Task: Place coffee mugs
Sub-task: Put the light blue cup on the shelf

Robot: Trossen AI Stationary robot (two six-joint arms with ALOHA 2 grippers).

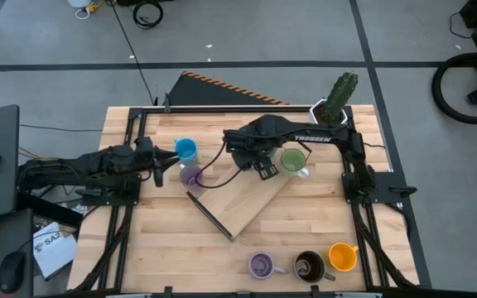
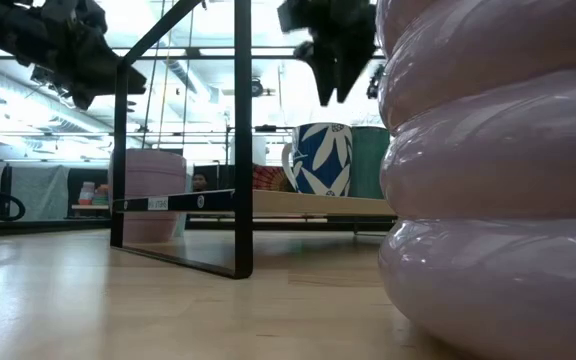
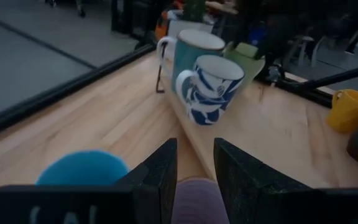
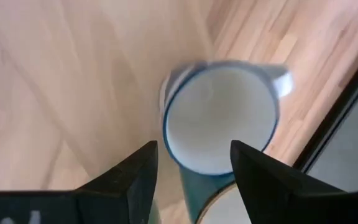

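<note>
My left gripper is open and hovers over a lavender mug, with a blue mug beside it. My right gripper is open, pointing down above a white mug with a blue pattern. That mug stands upright on a wooden board, next to a teal mug and a green mug. A second lavender mug, a dark brown mug and an orange mug stand near the table's near edge.
The board lies askew at mid-table with a black metal frame along its edge. A cactus in a white pot stands at the far right corner. Bare wood lies near and left of the board.
</note>
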